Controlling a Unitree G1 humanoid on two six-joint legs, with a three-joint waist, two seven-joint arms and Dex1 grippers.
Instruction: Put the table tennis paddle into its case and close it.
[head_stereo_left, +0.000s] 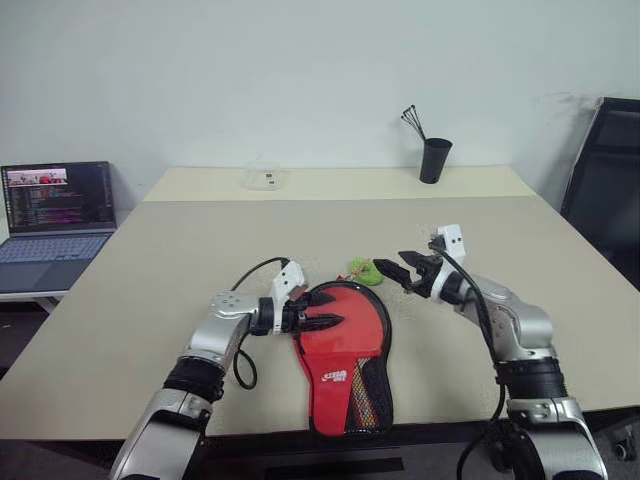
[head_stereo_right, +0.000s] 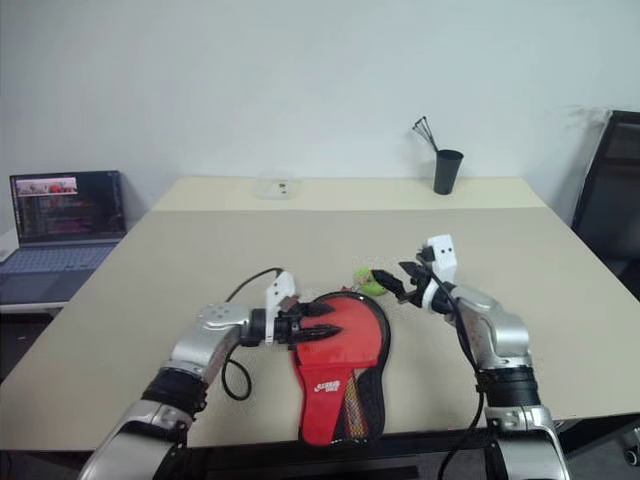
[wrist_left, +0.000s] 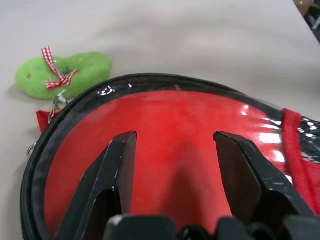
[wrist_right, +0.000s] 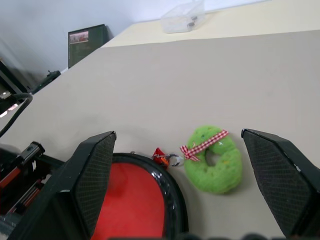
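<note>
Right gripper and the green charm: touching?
Apart. The right wrist view shows the right gripper open, its fingers wide on either side of the green charm, bare table between them.

A wide beige tabletop (head_stereo_left: 200, 250) carried everything. Near its front edge lay the case (head_stereo_left: 345, 365), red side up with a black zipper rim, its narrow end toward the robot. Just beyond the case's round end rested a small green charm (head_stereo_left: 364, 270) tied with a checked ribbon, linked to the case by a short clip. Toward the back stood a black cup (head_stereo_left: 434, 160) holding dark sticks, and well apart from it a clear plastic box (head_stereo_left: 264, 178).
</note>
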